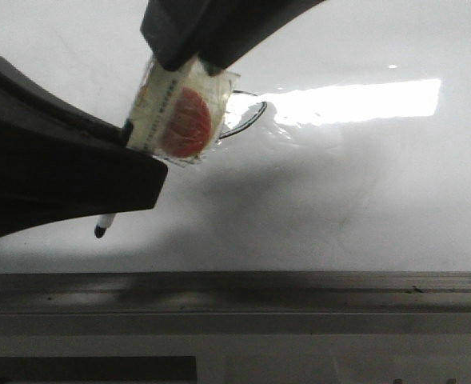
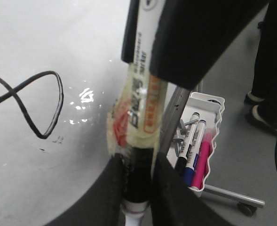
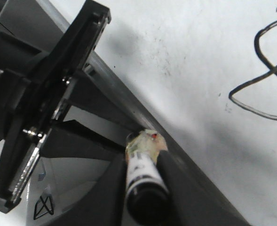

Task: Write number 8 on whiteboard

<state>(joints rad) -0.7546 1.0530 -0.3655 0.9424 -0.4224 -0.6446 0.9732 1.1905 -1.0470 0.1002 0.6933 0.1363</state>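
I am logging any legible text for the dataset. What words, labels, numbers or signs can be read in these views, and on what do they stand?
"8": hand-drawn number 8 on the whiteboard, crooked.
"marker": small vertical print on the marker that both grippers clamp; the rest of its label, taped over, is too blurred to read.
Pens in the white tray: labels too small to read.

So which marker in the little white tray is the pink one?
The pink marker lies nearest the tray's wavy outer wall. The other two markers beside it have white bodies; one shows a blue cap.
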